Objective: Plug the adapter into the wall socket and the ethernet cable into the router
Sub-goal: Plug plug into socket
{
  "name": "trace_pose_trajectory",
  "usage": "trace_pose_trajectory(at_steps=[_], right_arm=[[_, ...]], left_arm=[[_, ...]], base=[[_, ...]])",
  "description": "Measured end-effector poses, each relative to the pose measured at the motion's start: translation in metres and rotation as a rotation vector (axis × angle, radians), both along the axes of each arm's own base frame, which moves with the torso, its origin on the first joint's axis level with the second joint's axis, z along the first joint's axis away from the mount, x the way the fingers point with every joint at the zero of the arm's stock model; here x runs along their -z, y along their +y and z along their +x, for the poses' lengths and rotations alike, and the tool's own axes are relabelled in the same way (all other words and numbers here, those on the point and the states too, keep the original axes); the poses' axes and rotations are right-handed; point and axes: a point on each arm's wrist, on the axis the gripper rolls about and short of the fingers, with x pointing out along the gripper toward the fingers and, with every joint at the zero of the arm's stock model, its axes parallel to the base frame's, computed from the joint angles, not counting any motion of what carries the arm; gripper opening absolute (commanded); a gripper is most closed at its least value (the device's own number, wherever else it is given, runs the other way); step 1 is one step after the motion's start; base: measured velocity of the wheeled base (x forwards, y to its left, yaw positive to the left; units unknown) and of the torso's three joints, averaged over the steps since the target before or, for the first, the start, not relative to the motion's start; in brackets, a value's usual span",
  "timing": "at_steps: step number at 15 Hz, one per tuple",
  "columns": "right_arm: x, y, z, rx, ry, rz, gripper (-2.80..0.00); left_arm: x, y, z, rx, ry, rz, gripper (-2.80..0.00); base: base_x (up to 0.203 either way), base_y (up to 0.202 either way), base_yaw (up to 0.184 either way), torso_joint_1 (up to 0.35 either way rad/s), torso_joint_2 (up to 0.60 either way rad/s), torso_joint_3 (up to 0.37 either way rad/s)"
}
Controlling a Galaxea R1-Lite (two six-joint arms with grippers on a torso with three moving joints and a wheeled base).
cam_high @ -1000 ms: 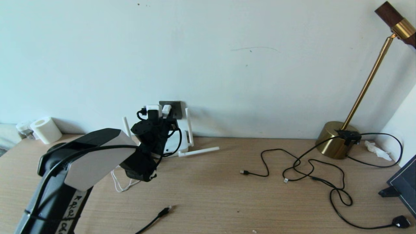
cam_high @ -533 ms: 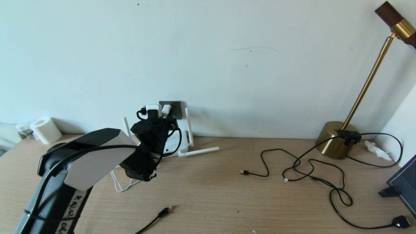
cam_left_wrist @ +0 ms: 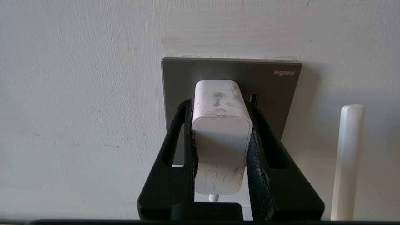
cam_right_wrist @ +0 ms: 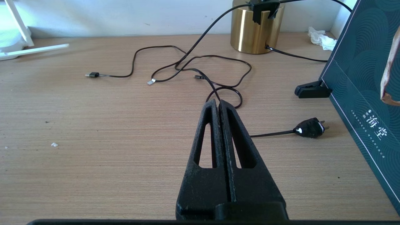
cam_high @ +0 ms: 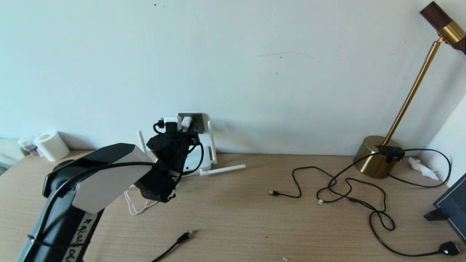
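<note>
My left gripper (cam_left_wrist: 220, 125) pinches the adapter (cam_left_wrist: 222, 125) in its jaws, against the socket (cam_left_wrist: 275, 87). My right gripper (cam_right_wrist: 217, 104) hangs over the surface (cam_right_wrist: 93, 125), jaws pressed together.

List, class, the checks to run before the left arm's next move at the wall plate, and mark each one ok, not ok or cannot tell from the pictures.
1. Left gripper clamps the adapter on both sides: ok.
2. Adapter front meets the wall socket: ok; pins fully seated: cannot tell.
3. Adapter sits square in the jaws, not tilted: ok.
4. Ethernet cable plugged into the router: not ok, its plug lies loose on the table.
5. Right gripper shut, holding nothing, clear of the black cords: ok.
6. Upright router antenna beside the plate stays clear of the jaws: ok.
</note>
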Motion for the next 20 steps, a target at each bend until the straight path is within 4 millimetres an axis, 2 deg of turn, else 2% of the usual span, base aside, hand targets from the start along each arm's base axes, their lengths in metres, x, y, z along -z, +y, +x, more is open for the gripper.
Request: trace_pose_trajectory(at_steps=[20], right_arm=[[0.0000,0.0000,0.0000,0.000,0.000,0.000,-2.80]], left_arm=[[0.0090,0.0032,0.0030,-0.007,0.011,0.003,-2.80]], base=[[0.000,0.000,0.000,0.000,0.00,0.000]])
